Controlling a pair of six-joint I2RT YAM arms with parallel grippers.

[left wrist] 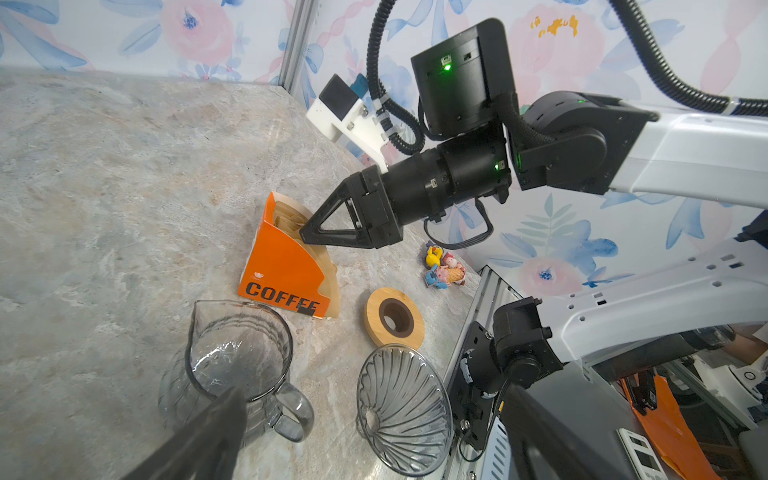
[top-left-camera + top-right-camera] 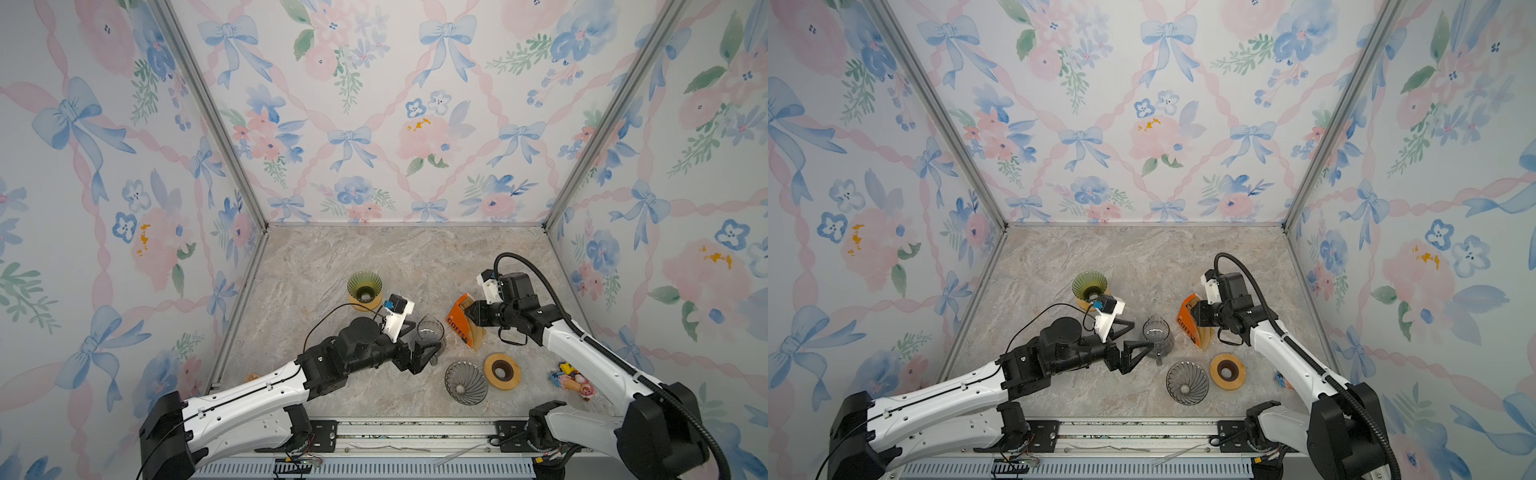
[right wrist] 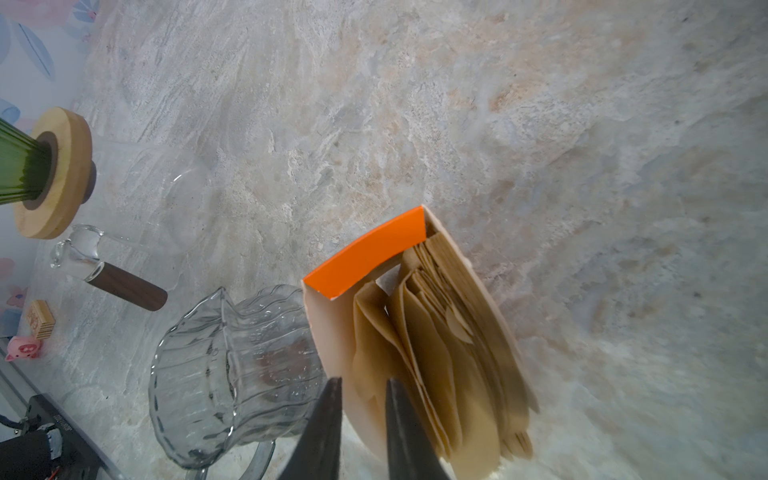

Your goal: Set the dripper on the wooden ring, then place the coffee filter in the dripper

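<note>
Plainly, orange filter box [image 1: 282, 266] reads "COFFEE", black capitals.

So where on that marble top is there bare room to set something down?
The far half of the marble top is bare, from the back wall down to the green dripper. The near right is crowded: orange filter box, glass pitcher, clear dripper, wooden ring and small toys sit close together.
</note>
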